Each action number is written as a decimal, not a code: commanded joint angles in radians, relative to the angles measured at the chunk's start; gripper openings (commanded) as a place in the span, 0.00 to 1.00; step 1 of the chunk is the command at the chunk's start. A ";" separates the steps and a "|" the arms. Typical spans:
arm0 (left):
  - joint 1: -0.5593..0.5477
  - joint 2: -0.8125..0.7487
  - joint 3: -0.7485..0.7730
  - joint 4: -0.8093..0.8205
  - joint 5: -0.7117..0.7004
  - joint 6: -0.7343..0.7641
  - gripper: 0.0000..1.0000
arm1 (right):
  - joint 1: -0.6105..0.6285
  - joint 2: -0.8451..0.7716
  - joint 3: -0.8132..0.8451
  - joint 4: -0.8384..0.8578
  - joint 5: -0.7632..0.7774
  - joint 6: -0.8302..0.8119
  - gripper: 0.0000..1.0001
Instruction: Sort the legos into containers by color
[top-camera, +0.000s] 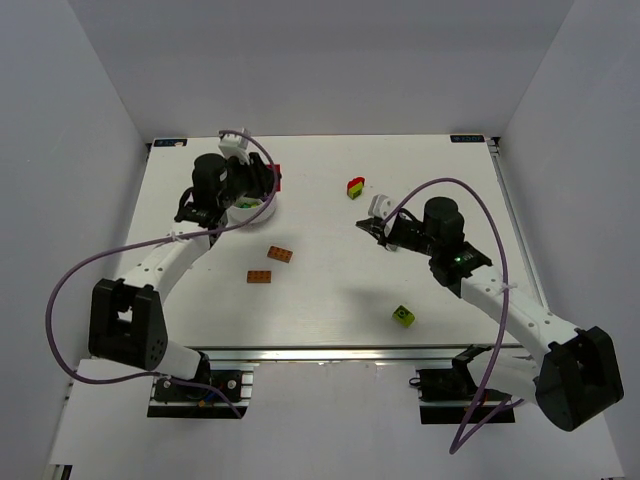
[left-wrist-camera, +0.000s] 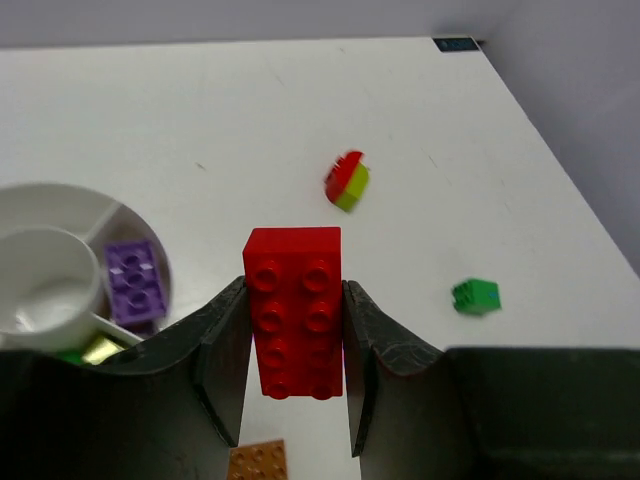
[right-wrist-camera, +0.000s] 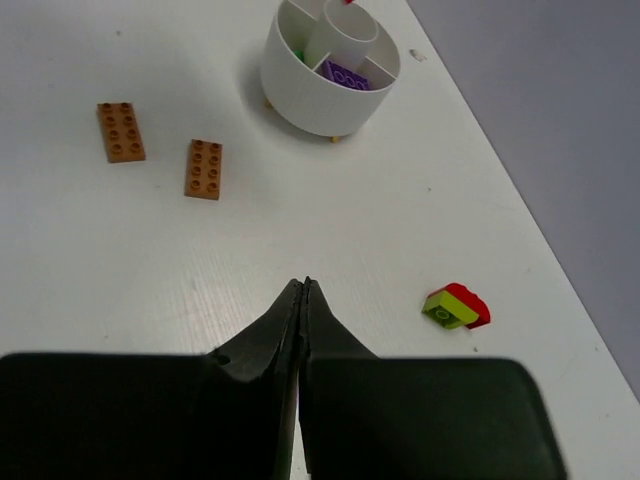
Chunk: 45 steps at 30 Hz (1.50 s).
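1. Left gripper clamps a red brick just right of the white dish, which holds a purple brick.
2. Right gripper: jaws pressed together, empty.
3. Unsorted, in front of the dish: two orange plates; right of it: red-and-lime piece, green cube.

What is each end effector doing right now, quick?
Left end effector: closed on a red lego brick.
Right end effector: closed, holding nothing.
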 joint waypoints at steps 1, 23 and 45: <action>0.021 0.053 0.114 0.011 -0.155 0.083 0.00 | -0.025 -0.021 0.039 -0.047 -0.158 0.041 0.00; 0.122 0.329 0.232 0.156 -0.227 0.158 0.00 | -0.049 -0.029 0.025 -0.024 -0.183 0.055 0.01; 0.133 0.367 0.248 0.082 -0.244 0.172 0.25 | -0.104 -0.052 0.024 -0.011 -0.228 0.095 0.14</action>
